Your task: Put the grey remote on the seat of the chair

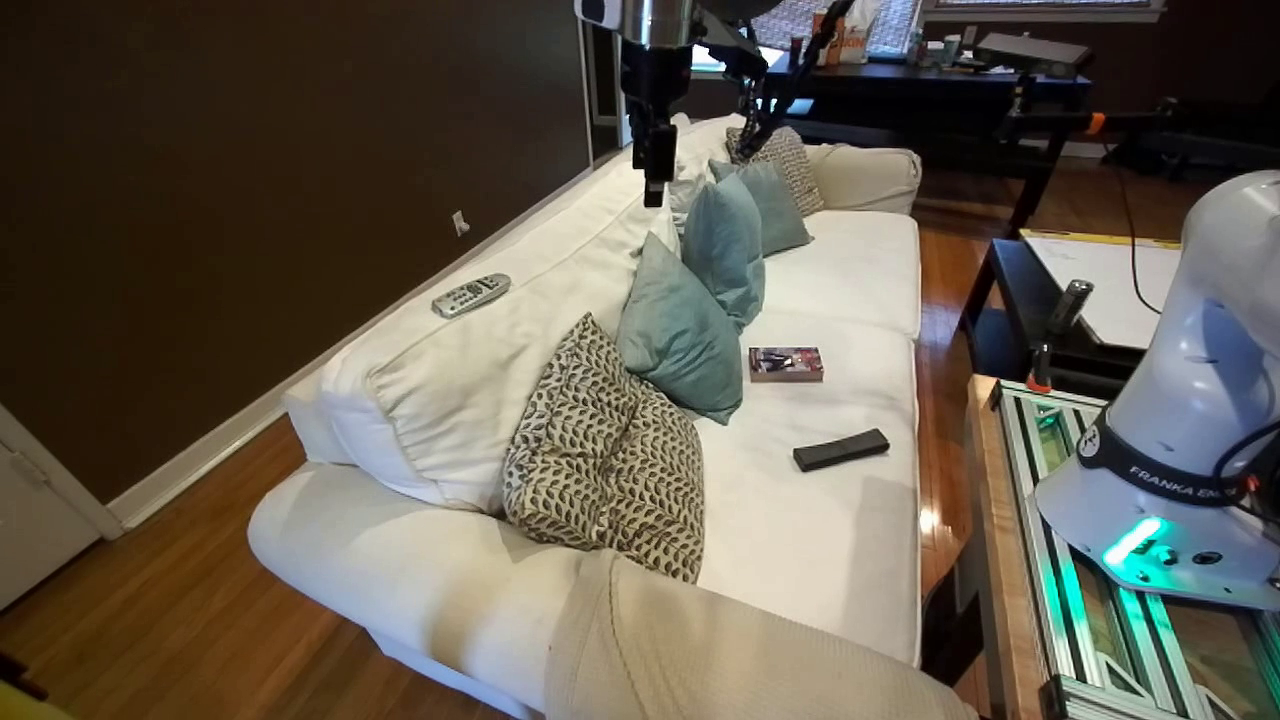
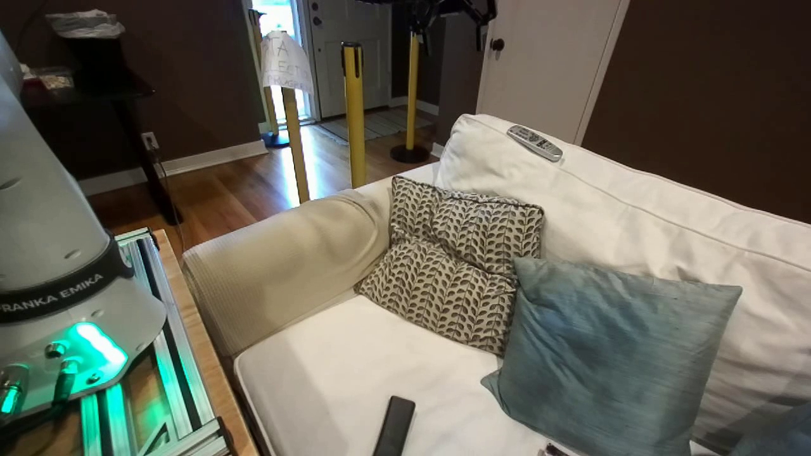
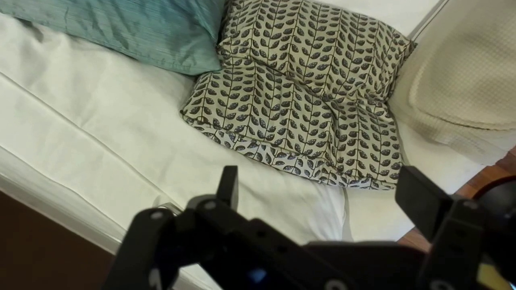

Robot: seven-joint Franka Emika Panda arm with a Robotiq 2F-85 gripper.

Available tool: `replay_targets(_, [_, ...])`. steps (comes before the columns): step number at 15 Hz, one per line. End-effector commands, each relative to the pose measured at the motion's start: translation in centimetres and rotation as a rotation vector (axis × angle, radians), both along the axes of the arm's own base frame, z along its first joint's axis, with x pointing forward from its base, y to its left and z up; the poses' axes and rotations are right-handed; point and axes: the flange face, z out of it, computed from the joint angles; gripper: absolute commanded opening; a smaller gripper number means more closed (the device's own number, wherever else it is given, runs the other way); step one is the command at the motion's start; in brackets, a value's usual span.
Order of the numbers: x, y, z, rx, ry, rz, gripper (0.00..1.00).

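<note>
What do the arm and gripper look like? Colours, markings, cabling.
Arm: white, smooth, rounded. Low on it, a black band with pale lettering, FRANKA EMIKA, partly cut off or covered in each exterior view. Below that, a glowing green light and a plugged-in black cable.

Gripper: black, two-fingered, exposed linkages, blocky fingertips.

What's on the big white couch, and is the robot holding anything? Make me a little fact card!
Up high: silver-grey elongated remote on the puffy white fabric backrest
Down low: black rectangular remote and small picture-topped block (maybe a book), on the flat white fabric seat
Soft things: three teal fabric pillows, two patterned fabric pillows
Holding: nothing; the black two-fingered gripper is open
</note>
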Motion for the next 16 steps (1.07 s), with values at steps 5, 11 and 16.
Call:
replay_targets(5, [2.1, -2.1, -0.7, -0.053, -0.067, 0.05, 1.0])
replay_targets(11, [6.3, -4.2, -2.9, -0.131, -0.098, 0.206, 1.0])
replay_targets(16, [9.6, -4.1, -4.9, -0.192, -0.098, 0.277, 1.0])
